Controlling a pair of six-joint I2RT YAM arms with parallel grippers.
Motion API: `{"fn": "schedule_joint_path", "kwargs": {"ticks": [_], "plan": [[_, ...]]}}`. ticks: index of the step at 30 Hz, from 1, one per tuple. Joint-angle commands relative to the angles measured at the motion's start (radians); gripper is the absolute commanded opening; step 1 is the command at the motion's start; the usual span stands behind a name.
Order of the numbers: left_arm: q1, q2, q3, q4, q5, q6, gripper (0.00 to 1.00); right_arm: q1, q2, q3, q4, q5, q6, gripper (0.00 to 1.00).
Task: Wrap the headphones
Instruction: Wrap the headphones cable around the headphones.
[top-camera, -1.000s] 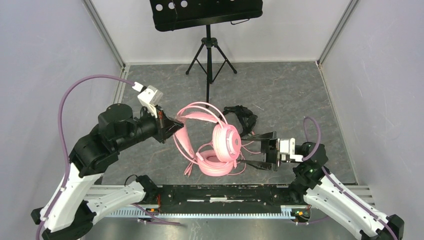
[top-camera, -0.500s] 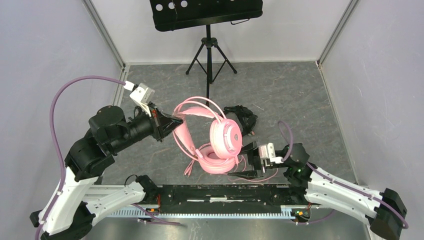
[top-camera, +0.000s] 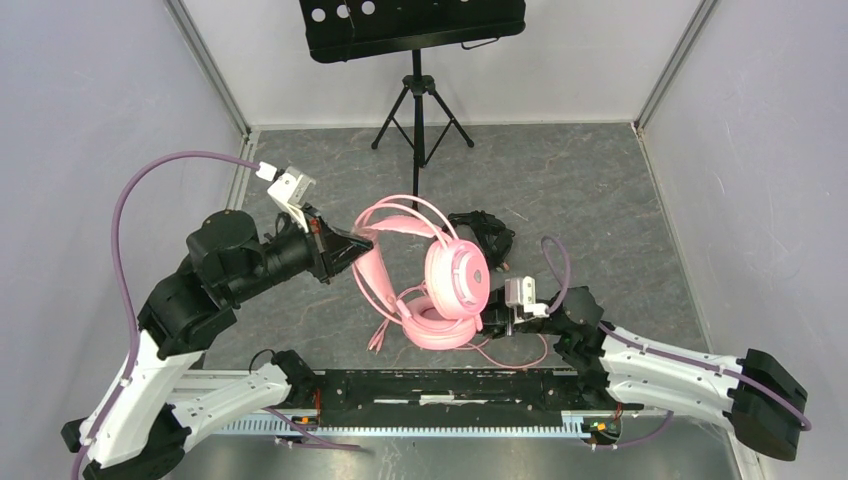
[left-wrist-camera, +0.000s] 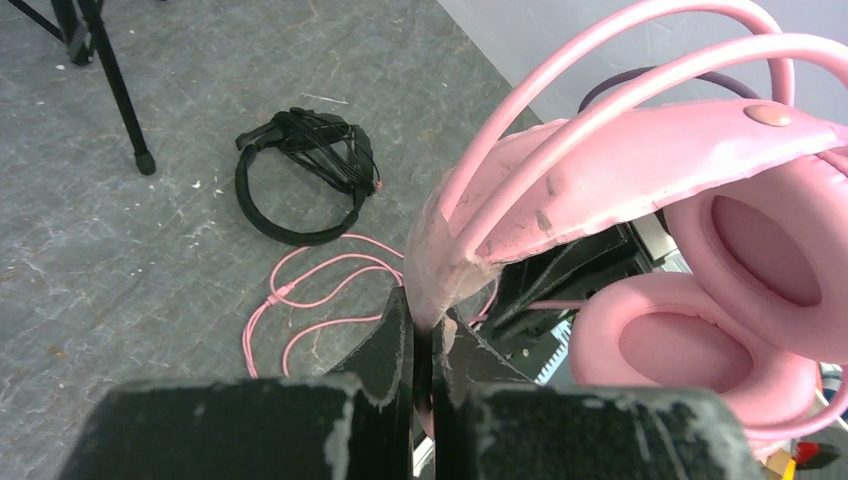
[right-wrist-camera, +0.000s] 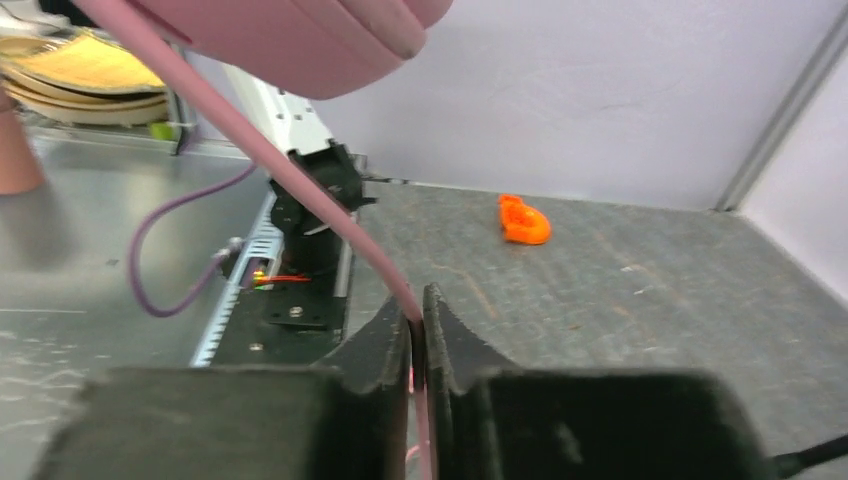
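— Where were the pink headphones (top-camera: 445, 285)?
— In the middle of the overhead frame, raised by the headband, one cup hanging above the other.
— And the tools?
— The left tool (left-wrist-camera: 420, 312) was clamped tight on the padded headband. The right tool (right-wrist-camera: 418, 312), just right of the cups, had its jaws pinched nearly together on the pink cable (right-wrist-camera: 350, 240).
— The black headphones (top-camera: 482, 235)?
— Lying on the table (top-camera: 600, 190) just to the upper right of the pink pair, apart from both tools.

Bright, even light; wrist-view foregrounds perhaps slightly soft.
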Motion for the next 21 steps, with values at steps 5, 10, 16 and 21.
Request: {"fn": "schedule_joint_path", "kwargs": {"ticks": [5,10,16,21], "plan": [[0.0,0.0,0.074,0.003,0.118,-0.064,0.02,0.005,-0.077,0.029,0.014,0.248,-0.158,0.0],[0.0,0.015,0.054,-0.051,0.216,-0.03,0.02,0.003,-0.149,0.067,-0.043,0.42,-0.274,0.0],[0.0,0.028,0.061,-0.126,0.182,0.024,0.02,0.0,-0.235,0.082,-0.037,0.65,-0.339,0.0],[0.0,0.043,0.066,-0.155,0.186,0.05,0.02,-0.002,-0.282,0.101,-0.023,0.806,-0.382,0.0]]}}
